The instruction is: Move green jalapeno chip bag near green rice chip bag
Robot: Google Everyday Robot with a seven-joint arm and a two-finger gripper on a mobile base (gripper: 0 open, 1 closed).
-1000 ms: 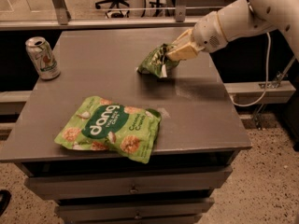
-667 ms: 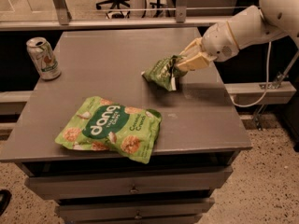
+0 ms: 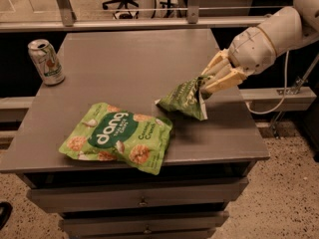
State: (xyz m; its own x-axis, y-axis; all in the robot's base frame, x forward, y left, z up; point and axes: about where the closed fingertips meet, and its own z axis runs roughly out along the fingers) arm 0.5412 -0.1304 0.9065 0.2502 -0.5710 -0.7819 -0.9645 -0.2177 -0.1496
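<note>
The green jalapeno chip bag (image 3: pixel 183 99), small and dark green, hangs tilted just above the grey table (image 3: pixel 124 59), right of centre. My gripper (image 3: pixel 205 83) comes in from the right and is opening at the bag's upper right corner. The green rice chip bag (image 3: pixel 118 137), large and light green with "dang" on it, lies flat near the table's front edge. The jalapeno bag's lower left corner is a short gap from the rice bag's upper right corner.
A soda can (image 3: pixel 46 61) stands at the table's left edge. My white arm (image 3: pixel 269 39) reaches in from the upper right. Drawers (image 3: pixel 142 200) sit below the tabletop. A rail (image 3: pixel 149 24) runs behind the table.
My gripper has carried the jalapeno bag from the table's far right area forward, toward the rice bag. The rice bag and can have not moved.
</note>
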